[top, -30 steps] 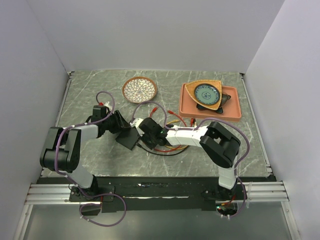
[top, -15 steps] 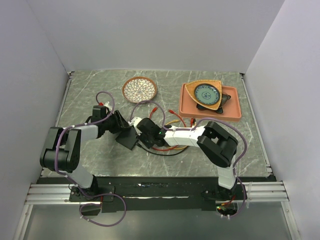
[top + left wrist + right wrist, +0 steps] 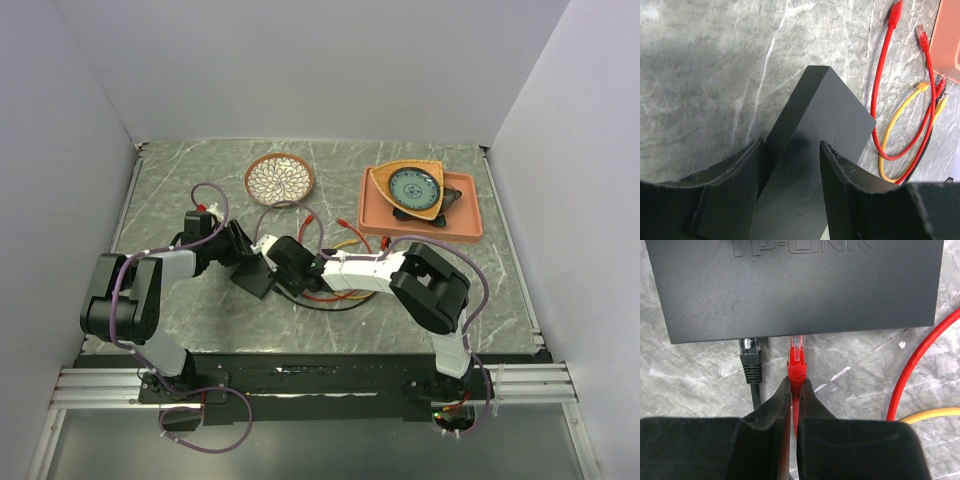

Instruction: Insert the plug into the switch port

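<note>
Pinching plug [image 3: 797, 354], right pincer [image 3: 794, 385] (switch [image 3: 795, 285] ahead)

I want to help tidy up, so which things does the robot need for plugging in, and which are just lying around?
For the job:
- switch
- red plug
- right gripper, pinching the plug
- left gripper, holding the switch

Just lying about:
- loose red cable
- yellow cable
- patterned bowl
- orange tray
- triangular dish
</note>
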Tool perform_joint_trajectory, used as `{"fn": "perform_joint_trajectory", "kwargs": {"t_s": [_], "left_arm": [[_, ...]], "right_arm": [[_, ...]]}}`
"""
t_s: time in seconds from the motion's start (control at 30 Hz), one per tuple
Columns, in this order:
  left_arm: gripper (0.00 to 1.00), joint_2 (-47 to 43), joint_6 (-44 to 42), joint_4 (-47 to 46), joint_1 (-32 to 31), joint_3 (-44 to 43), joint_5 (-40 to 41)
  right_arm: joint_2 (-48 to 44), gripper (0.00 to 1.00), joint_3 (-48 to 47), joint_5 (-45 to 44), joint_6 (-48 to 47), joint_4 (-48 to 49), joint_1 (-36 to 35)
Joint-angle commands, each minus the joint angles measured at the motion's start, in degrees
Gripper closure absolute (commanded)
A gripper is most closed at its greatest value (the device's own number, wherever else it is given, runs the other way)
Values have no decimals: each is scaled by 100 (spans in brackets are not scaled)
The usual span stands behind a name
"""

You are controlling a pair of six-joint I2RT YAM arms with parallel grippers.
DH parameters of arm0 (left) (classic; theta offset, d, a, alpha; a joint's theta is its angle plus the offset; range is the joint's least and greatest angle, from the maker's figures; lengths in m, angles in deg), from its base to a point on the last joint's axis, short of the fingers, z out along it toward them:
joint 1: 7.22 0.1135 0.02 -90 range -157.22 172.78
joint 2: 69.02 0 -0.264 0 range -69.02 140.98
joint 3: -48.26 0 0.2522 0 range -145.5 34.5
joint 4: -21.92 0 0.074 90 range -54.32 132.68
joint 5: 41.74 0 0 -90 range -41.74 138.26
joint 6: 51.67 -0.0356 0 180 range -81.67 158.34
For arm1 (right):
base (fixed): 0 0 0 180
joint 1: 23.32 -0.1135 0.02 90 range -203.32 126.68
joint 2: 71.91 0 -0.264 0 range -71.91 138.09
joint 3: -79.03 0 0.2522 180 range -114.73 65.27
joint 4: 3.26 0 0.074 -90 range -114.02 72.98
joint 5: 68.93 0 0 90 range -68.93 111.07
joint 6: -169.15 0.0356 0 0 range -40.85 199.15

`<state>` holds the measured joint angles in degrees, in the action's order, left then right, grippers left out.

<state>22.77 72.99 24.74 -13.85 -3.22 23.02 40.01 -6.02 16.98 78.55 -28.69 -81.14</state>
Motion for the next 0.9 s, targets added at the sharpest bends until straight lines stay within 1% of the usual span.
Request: {"fn": "perform_joint_trajectory", "kwargs": {"t_s": [0.0, 0.53, 0.87], "left_arm": [[46, 120, 103, -31, -75, 36, -553], [46, 146, 94, -75, -75, 71, -658], [47, 155, 41, -40, -75, 106, -825]], "right_arm": [[322, 100, -228, -161, -195, 226, -168], [427, 100, -377, -416, -309, 67, -273], [234, 100, -272, -232, -204, 339, -273]]}}
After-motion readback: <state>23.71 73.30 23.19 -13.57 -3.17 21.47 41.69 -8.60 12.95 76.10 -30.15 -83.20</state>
